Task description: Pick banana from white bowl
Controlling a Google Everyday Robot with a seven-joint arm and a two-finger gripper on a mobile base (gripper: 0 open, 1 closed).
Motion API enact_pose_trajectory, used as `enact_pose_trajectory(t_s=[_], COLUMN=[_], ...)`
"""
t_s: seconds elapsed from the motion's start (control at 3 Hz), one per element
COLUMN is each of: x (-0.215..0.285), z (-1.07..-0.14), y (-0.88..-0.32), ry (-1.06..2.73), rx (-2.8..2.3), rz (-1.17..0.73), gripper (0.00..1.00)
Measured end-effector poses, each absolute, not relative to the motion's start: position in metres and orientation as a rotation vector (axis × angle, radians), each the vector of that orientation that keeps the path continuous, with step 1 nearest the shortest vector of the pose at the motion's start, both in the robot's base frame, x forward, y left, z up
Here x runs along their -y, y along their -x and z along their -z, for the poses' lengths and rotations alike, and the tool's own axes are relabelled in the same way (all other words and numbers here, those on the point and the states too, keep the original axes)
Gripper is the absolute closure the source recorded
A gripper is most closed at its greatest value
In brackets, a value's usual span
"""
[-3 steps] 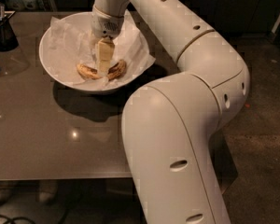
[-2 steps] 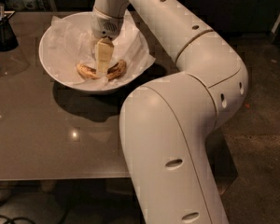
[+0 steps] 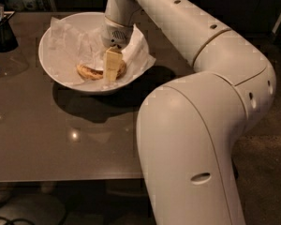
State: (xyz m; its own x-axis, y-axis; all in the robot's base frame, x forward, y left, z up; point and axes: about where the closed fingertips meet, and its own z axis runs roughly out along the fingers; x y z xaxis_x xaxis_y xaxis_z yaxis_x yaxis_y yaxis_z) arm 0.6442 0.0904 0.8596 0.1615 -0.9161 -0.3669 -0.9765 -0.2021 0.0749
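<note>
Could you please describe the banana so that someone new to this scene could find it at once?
On the brown table sits a wide white bowl lined with crumpled paper. The banana lies in its near side, right under the tool inside the bowl. It is the only yellow-brown, curved thing there.

I count one table [image 3: 61,139] and one white bowl [image 3: 46,67] on it, somewhat left of centre. One crumpled paper [image 3: 70,41] lines it; one banana [image 3: 88,72] lies inside. One dark cup [image 3: 2,34] stands far left. My one gripper [image 3: 111,75] is down in the bowl, at the banana.
</note>
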Motion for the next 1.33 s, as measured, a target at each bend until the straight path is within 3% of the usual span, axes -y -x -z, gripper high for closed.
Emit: enact_pose_trajectory(t_s=[0.67,1.33], x=[-0.074,-0.06], z=[-0.85,-0.853], y=[-0.626,-0.627], ry=[2.265,2.342], rx=[-1.907,-1.903], rz=[-0.498,-0.373], gripper=[0.23,0.23])
